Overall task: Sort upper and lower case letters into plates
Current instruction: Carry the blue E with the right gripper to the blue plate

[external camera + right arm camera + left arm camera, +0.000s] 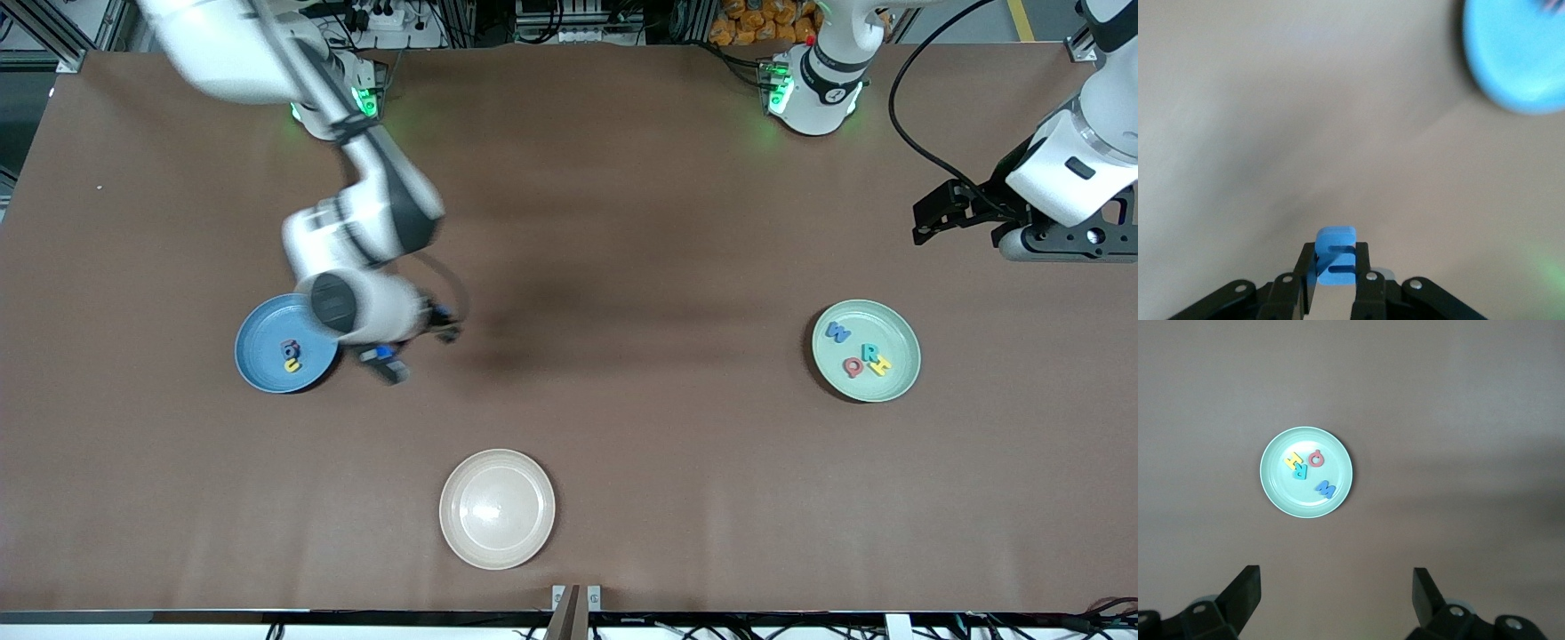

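Clamped between the right gripper's (pixel 1335 293) fingers (pixel 1306 277) is a small blue foam letter (pixel 1336 257); which letter it is cannot be read. The left gripper (pixel 1336 597) hangs with its fingers (pixel 1245 590) spread wide and nothing between them.

Nearest the front camera lies the cream-beige plate (pixel 497 508), bare. Farther from the camera, toward the right arm's end of the table, sits the sky blue plate (pixel 286 343) with two letters in it, one dark (pixel 289 348) and one yellow (pixel 292 365). The right gripper, carrying its blue piece, is over the brown table (pixel 622 267) just beside that plate's rim. Toward the left arm's end lies the pale mint green plate (pixel 866 350), holding four letters: a blue W (pixel 837 332), a teal R (pixel 869 352), a pink one (pixel 853 366) and a yellow one (pixel 880 364). The left arm waits, its gripper high over the table and well apart from the mint plate.

The step in hand looks like carrying a letter to the blue plate. The next move calls for bringing the gripper over the plate's middle, lowering, then letting go so the piece lands inside the rim rather than on it. No loose letters show elsewhere, so this may be the last one.
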`<act>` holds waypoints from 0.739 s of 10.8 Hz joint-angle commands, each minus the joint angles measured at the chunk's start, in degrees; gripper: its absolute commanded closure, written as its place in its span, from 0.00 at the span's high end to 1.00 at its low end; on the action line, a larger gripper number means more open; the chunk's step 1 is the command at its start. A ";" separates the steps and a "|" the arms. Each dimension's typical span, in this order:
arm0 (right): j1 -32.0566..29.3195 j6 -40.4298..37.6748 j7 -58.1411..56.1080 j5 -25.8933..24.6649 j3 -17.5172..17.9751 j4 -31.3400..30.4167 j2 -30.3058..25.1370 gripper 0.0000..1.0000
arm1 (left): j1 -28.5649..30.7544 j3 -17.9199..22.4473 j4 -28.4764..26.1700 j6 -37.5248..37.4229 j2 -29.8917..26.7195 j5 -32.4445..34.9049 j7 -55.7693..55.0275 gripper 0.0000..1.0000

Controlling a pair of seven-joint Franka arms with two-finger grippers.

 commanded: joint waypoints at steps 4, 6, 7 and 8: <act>-8.21 2.87 -19.85 -5.10 -8.06 -3.85 2.59 0.00 | 0.10 -0.22 -0.25 0.14 -0.42 1.42 -0.83 1.00; -8.57 3.84 -22.35 -5.10 -9.40 -3.93 3.31 0.00 | 0.36 -0.31 -0.34 -0.13 -0.42 1.42 -0.83 1.00; -8.92 4.10 -22.44 -5.18 -9.75 -3.93 3.66 0.00 | 0.37 -0.31 -0.34 -0.22 -0.42 1.42 -0.83 1.00; -9.36 4.02 -22.35 -5.10 -9.84 -3.85 3.84 0.31 | 0.37 -0.22 -0.43 -0.22 -0.42 1.42 -0.83 1.00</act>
